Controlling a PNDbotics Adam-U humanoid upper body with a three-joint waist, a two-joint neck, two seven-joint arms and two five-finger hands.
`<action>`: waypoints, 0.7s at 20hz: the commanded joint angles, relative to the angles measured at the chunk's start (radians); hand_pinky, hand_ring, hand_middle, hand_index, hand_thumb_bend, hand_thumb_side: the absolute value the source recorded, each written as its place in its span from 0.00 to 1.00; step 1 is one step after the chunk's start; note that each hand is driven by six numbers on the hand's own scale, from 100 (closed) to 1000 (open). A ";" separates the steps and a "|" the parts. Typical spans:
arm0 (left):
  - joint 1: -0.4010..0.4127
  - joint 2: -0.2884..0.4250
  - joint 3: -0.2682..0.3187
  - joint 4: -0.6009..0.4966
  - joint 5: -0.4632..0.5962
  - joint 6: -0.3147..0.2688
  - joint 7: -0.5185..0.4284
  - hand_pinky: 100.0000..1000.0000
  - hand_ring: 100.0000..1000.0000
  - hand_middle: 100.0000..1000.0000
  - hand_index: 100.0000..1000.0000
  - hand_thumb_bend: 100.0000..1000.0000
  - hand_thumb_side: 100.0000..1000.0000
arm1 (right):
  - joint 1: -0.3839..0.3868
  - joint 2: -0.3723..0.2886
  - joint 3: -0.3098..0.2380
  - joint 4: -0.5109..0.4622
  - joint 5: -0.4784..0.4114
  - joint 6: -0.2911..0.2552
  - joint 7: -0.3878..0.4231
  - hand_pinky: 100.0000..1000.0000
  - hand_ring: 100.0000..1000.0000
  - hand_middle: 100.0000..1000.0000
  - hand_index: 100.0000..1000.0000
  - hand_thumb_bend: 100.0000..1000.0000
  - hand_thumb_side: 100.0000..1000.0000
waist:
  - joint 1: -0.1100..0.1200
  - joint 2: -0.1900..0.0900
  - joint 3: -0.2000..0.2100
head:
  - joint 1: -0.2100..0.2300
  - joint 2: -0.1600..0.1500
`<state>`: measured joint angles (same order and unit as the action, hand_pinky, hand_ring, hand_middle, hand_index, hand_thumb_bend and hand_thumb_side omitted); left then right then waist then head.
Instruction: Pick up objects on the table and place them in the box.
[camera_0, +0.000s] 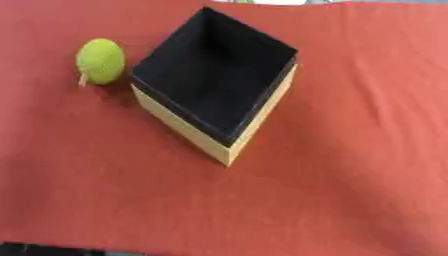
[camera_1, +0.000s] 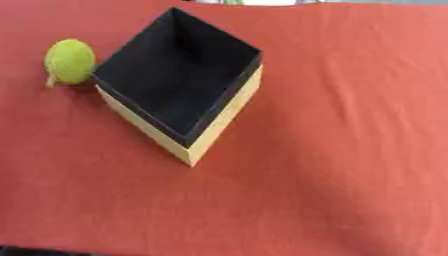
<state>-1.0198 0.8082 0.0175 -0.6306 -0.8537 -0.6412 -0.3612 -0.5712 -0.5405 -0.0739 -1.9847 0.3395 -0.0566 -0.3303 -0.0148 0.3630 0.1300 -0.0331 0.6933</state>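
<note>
**Box and green fruit on the red counter, no hand in view**

A square open-topped box (camera_0: 214, 80), black inside with pale tan cardboard outer walls, sat on the counter (camera_0: 350, 175), which was covered edge to edge by a red cloth. The box was turned so that one corner pointed toward the near edge and the opposite corner toward the far edge. Its black interior looked empty, though the dark lining made the bottom hard to read.

A small yellow-green rounded object with a rough, dimpled skin (camera_0: 101, 61) lay on the cloth just beside the box's left corner, outside it and close to or touching the wall; which of the two could not be told. A short pale stub, possibly a stem, stuck out at its lower left end.

Neither of the robot's hands appeared in either eye view, so the state of the fingers could not be told, and places could not be given relative to them. The green object was on the counter, not in the box.
</note>
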 joint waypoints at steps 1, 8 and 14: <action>-0.030 0.011 -0.005 -0.011 -0.019 0.002 -0.009 0.94 0.86 0.89 0.99 0.43 0.67 | -0.013 -0.011 -0.010 -0.015 -0.004 -0.003 -0.002 0.72 0.58 0.60 0.82 0.00 0.54 | 0.005 -0.029 -0.001 | 0.000 0.000; -0.058 -0.046 0.002 0.002 -0.030 0.020 -0.008 0.94 0.87 0.90 1.00 0.39 0.66 | -0.029 0.008 -0.005 -0.015 -0.009 -0.011 0.003 0.72 0.58 0.61 0.82 0.00 0.54 | 0.001 -0.027 -0.016 | 0.022 -0.009; -0.084 -0.092 0.006 -0.002 -0.031 0.031 -0.005 0.94 0.87 0.91 1.00 0.37 0.67 | -0.035 0.016 -0.007 -0.015 -0.012 -0.013 0.002 0.72 0.58 0.60 0.82 0.00 0.54 | 0.000 -0.021 -0.034 | 0.045 -0.016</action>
<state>-1.0783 0.6985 0.0147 -0.6231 -0.8812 -0.6142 -0.3685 -0.5903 -0.5124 -0.0735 -1.9847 0.3312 -0.0666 -0.3270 -0.0192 0.3616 0.0949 0.0051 0.6904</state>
